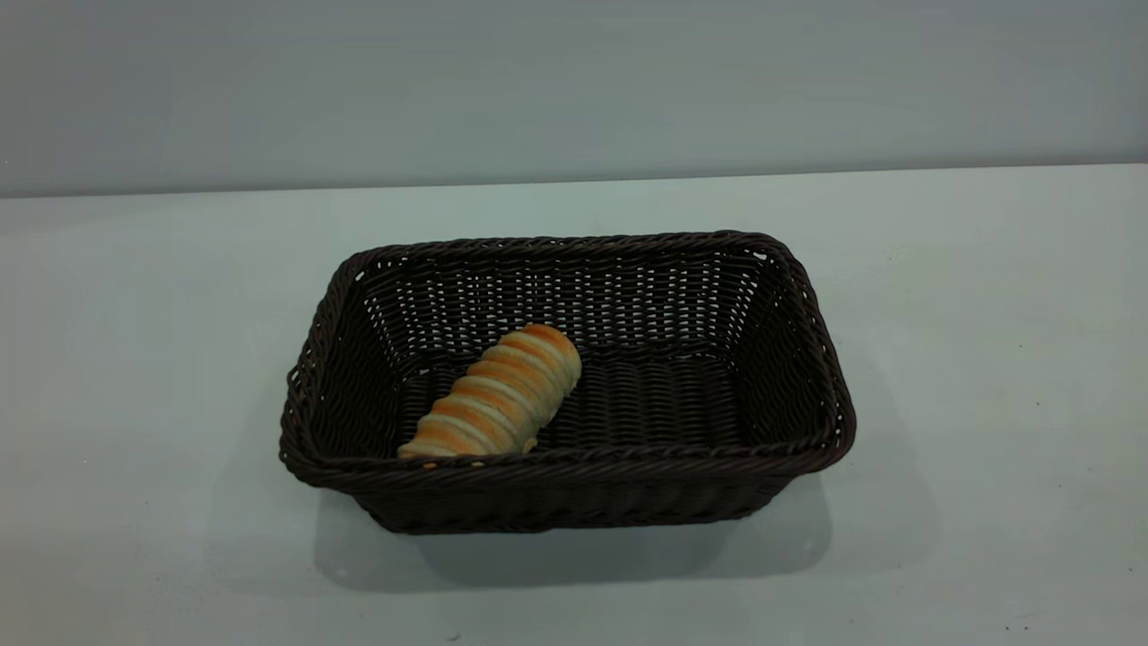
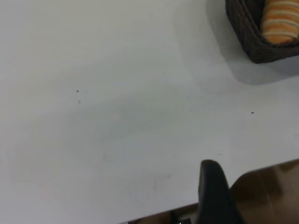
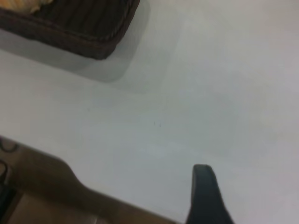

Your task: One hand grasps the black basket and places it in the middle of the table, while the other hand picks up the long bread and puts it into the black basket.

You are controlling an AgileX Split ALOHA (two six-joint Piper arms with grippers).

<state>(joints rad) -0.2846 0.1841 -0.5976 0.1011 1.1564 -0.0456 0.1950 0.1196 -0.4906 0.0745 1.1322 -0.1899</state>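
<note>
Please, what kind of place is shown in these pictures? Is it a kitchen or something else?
Probably a test bench, not a kitchen. The table is pale and bare, with a plain grey wall behind. On it stands only the black basket holding the long bread. No kitchen furniture or tools are in view.

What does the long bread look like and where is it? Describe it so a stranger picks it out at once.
On the pale table stands one black basket, a dark woven rectangle near the middle. Inside it, at the exterior view's left end, lies the long bread, slanting from the near wall toward the centre. Its golden-orange spiral ridges with cream grooves are the only bright thing there.
</note>
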